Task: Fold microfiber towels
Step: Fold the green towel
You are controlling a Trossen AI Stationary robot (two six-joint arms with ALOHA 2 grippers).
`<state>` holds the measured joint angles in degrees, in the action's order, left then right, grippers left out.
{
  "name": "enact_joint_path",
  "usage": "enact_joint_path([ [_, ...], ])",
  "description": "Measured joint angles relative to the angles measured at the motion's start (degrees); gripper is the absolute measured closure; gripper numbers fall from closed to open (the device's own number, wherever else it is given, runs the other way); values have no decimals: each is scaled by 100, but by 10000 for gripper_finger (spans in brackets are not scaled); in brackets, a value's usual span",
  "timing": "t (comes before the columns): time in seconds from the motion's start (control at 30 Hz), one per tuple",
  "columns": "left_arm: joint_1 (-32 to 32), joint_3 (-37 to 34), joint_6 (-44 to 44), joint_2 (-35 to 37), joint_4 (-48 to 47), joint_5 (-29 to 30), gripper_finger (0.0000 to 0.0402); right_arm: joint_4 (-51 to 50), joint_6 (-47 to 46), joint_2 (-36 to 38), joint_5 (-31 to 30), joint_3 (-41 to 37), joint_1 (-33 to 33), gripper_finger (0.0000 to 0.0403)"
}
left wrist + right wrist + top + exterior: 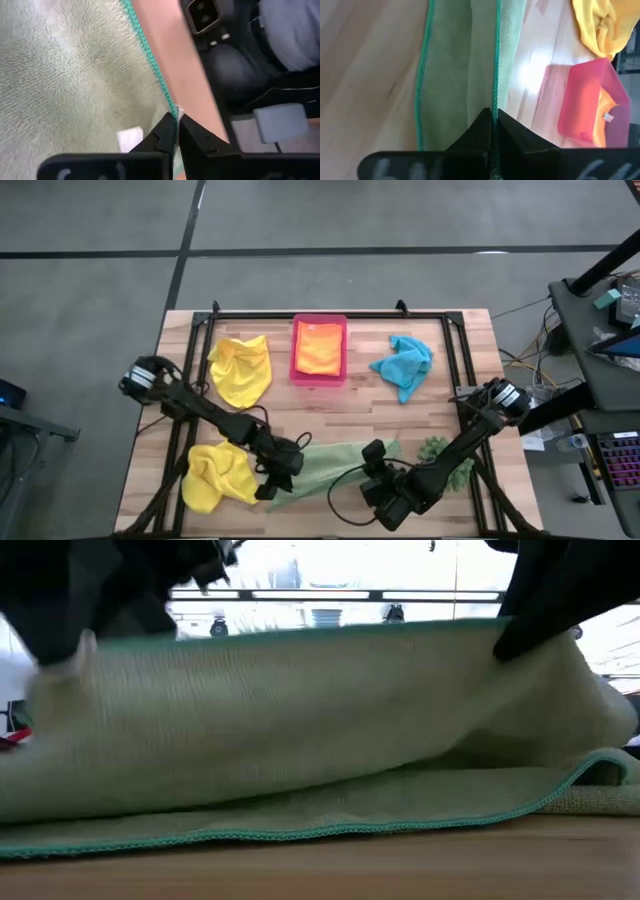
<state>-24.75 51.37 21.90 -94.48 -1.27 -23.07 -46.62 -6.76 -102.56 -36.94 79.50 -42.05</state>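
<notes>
Both grippers are clamped onto the light green towel (335,462) right now, which lies at the front edge of the table (330,395), well in front of the pink tray (319,350). The left gripper (272,486) has pinched the teal stitched hem at the towel's end nearest the crumpled yellow towel (218,475); its wrist view shows the fingers (162,137) closed right on the edge with only a sliver of fabric between them. The right gripper (378,480) grips the hem at the towel's other end, on the side toward the spiky green plant (440,452), its jaws shut tight on the stitched border (496,75).

The low view shows the cloth lifted into a sagging sheet between the two pinch points, its bottom hem resting on the wood.

What could go wrong: the left grip looks shallow, so any tug from the right arm could pop the hem out and drop that corner. If the two arms don't travel evenly, the fold will probably land crooked. The left arm is also just beside that yellow towel, so a careless sweep might drag it along. The plant sits near the right arm too and could get bumped.

The orange towel (319,348) lies in the tray, with another yellow towel (243,368) and the turquoise towel (403,365) on either side of it, all well apart from the action.
</notes>
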Motion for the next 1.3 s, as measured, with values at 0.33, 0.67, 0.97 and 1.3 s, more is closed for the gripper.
enact_joint_path([
  [0.33,167,38,17,1404,-1433,998,401,-31,-220,108,-80,0,182,394],
  [0.67,649,-21,-97,1951,-2726,3094,401,-370,29,117,-543,-4,890,394],
  [0.97,1107,-28,-346,1532,-3354,4492,401,-388,229,117,-621,-72,1781,394],
  [1.3,1406,-28,-583,785,-3378,4593,401,-11,382,113,66,-180,2494,394],
])
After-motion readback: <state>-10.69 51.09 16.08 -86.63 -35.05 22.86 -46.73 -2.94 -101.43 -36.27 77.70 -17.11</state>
